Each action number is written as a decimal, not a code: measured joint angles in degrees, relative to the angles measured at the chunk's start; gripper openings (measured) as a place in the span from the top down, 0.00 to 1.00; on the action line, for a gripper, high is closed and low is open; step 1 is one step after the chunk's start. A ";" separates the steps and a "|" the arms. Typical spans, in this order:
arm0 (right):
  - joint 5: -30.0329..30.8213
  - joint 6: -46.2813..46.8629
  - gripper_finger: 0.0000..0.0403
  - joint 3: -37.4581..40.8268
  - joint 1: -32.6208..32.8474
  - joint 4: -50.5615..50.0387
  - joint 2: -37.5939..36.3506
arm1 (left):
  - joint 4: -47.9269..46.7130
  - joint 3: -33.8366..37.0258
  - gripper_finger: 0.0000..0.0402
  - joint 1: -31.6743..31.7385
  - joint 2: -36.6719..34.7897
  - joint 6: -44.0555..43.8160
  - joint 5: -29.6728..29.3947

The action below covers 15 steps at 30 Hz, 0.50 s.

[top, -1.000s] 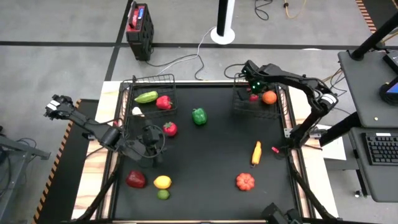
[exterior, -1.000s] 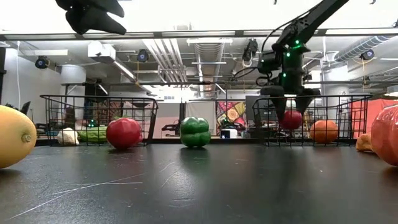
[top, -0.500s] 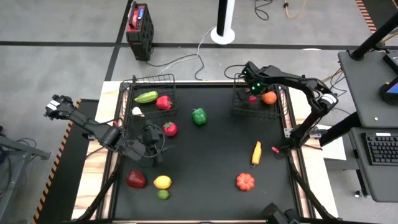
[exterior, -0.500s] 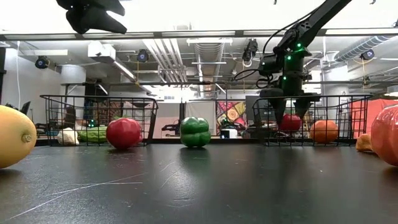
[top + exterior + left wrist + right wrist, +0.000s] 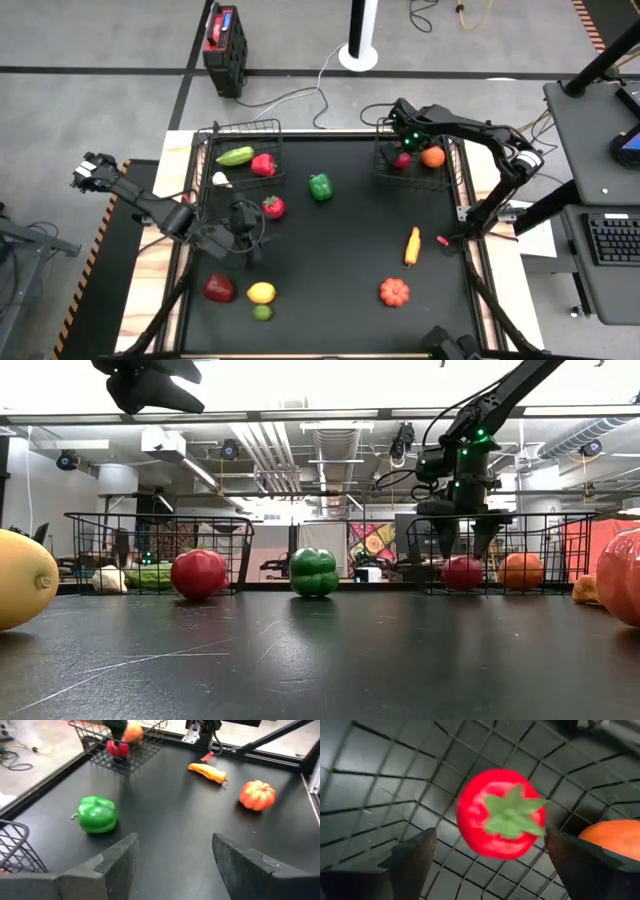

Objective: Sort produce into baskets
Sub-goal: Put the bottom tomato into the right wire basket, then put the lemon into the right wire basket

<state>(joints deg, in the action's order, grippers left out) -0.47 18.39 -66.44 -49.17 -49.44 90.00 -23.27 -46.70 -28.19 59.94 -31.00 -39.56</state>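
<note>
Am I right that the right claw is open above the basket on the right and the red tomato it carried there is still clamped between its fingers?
Not quite. The right claw is open above the right basket, but the red tomato is not clamped. The low view shows it resting on the basket floor beside the orange fruit, below the fingertips. The right wrist view shows both fingers apart from it.

Red tomato (image 5: 462,572) now down on the floor of the right basket (image 5: 560,520), just beside the orange fruit (image 5: 521,571), no longer up between the fingers as a second ago. Right gripper (image 5: 463,540) now spread wide and empty above the tomato, having let go of it since then. In the high view, same tomato (image 5: 402,160) shifted slightly toward the basket's near-left part. In the right wrist view, tomato (image 5: 501,814) lying free on the mesh between the open fingers (image 5: 412,860)
</note>
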 joint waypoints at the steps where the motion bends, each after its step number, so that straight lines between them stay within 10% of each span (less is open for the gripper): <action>1: 0.00 -0.02 0.10 -0.32 0.00 0.04 -0.17 | 0.02 0.00 0.41 0.00 0.00 -0.23 0.79; 15: 0.64 3.33 0.10 -7.44 7.75 -0.92 -13.24 | -2.21 -3.34 0.41 -0.73 3.75 -3.24 15.26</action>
<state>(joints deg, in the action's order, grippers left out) 0.17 21.72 -73.89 -41.42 -50.36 76.76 -25.47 -50.04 -28.92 63.69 -34.25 -24.31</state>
